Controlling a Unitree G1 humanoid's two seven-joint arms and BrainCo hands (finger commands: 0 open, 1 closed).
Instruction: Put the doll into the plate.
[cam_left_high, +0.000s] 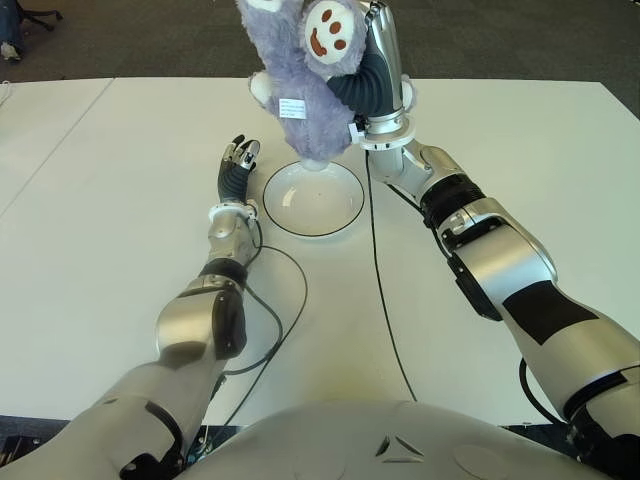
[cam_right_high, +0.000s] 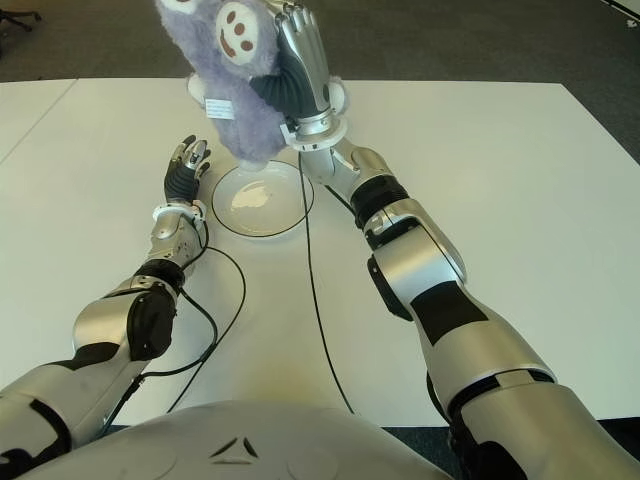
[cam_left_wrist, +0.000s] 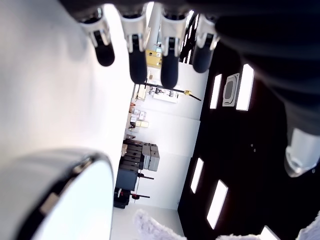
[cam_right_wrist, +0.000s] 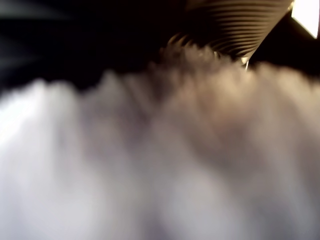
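Observation:
A purple plush doll (cam_left_high: 300, 90) with brown marks on its white foot soles hangs in the air, head down, over the far edge of the plate (cam_left_high: 340, 215). My right hand (cam_left_high: 375, 70) is shut on its body from the right side; in the right wrist view purple fur (cam_right_wrist: 160, 165) fills almost everything. The plate is white with a dark rim, lies on the white table (cam_left_high: 520, 170) and holds nothing. My left hand (cam_left_high: 238, 160) shows just left of the plate, fingers (cam_left_wrist: 137, 60) stretched out and holding nothing.
A black cable (cam_left_high: 385, 320) runs across the table from my right wrist toward my body. Another cable (cam_left_high: 285, 310) loops beside my left forearm. Dark floor (cam_left_high: 150, 40) lies beyond the table's far edge.

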